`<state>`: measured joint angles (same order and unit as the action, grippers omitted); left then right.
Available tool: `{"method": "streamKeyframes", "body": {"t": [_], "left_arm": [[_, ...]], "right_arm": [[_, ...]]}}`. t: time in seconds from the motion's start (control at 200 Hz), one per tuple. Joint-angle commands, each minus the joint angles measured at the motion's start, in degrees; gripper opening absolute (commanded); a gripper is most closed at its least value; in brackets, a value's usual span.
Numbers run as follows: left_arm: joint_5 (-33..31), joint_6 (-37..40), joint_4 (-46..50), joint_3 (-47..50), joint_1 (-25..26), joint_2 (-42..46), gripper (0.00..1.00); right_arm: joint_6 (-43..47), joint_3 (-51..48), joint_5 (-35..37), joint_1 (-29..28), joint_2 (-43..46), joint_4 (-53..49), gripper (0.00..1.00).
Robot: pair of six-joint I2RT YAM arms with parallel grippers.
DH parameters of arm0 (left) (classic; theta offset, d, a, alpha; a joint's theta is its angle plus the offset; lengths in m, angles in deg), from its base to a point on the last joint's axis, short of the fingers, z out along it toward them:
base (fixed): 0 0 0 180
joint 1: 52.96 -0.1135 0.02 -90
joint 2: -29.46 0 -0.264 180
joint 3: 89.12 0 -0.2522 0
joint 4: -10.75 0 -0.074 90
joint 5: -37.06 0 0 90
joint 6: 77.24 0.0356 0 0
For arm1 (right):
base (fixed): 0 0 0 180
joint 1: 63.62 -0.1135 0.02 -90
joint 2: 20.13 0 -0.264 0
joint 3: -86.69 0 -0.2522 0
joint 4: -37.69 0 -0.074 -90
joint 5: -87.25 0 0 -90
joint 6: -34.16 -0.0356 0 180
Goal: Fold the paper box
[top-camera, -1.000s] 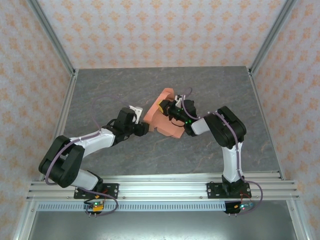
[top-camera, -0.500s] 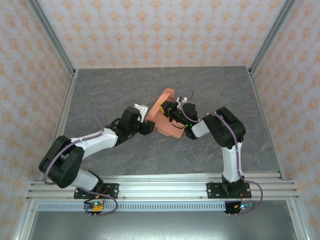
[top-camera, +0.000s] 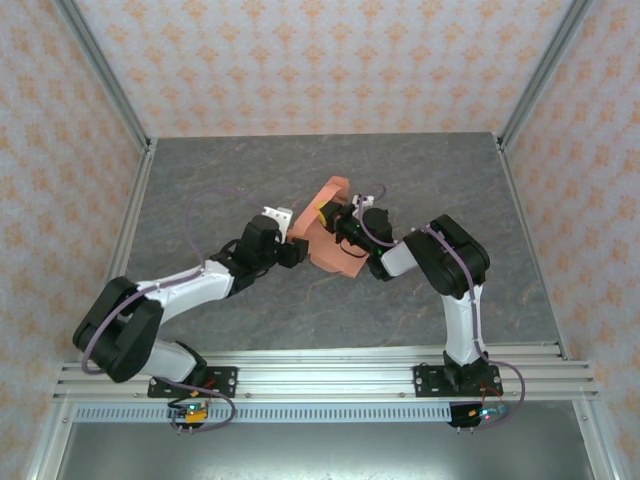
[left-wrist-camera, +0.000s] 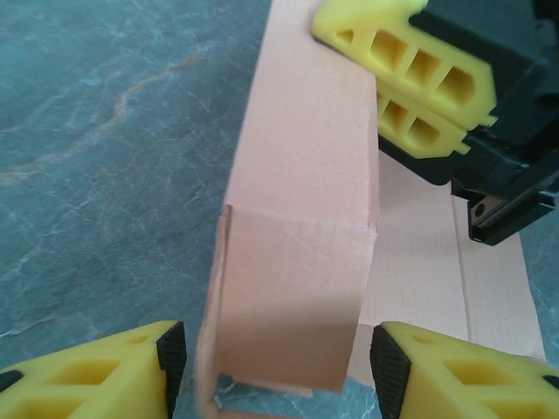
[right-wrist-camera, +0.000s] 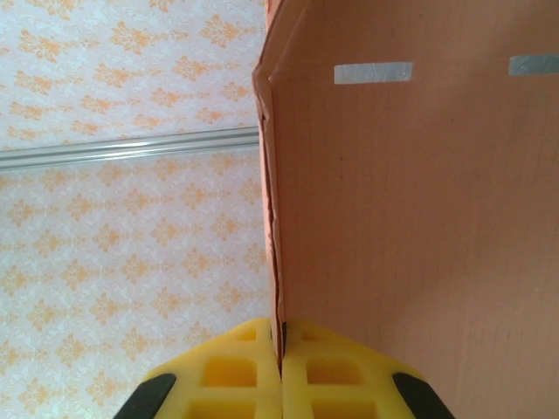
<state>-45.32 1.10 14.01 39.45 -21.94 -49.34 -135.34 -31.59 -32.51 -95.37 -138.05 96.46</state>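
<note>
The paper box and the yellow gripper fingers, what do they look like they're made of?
Paper box: thin salmon card, matte, probably fine corrugated board, given faint parallel ribbing and sharp creases. Left gripper's fingers: smooth yellow plastic, seemingly moulded or printed, with open lattice cells; dark pads on the inner faces look rubbery.

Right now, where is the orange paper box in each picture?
Top external: the paper box lies in the middle of the table, between both arms.
Left wrist: the paper box stands up the middle, inside the open left pincer.
Right wrist: the paper box covers the right half.
Shared landmark: the right pincer, shut on the box's edge.
</note>
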Motion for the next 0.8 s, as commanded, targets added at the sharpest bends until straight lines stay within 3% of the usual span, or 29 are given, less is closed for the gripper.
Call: {"method": "streamKeyframes", "body": {"t": [0.0, 0.23, 0.42, 0.796], "left_arm": [[-4.95, 0.01, 0.13, 4.29, -0.8, 8.52, 0.64], [-6.3, -0.76, -8.51, 17.28, -6.02, 17.35, 0.75], [0.6, 3.69, -8.97, 14.84, -5.65, 10.48, 0.74], [4.18, 9.11, -10.62, 5.52, -1.21, -2.62, 0.66]], "right_arm": [[0.18, -0.52, 0.48, -0.36, -1.46, 3.34, 0.06], [0.25, 1.26, -2.7, -0.42, -2.99, 2.59, 0.06], [0.24, 1.78, -3.45, -0.35, -3.03, 1.99, 0.06], [-0.72, 0.11, -2.64, -0.38, -3.1, 3.62, 0.05]]}}
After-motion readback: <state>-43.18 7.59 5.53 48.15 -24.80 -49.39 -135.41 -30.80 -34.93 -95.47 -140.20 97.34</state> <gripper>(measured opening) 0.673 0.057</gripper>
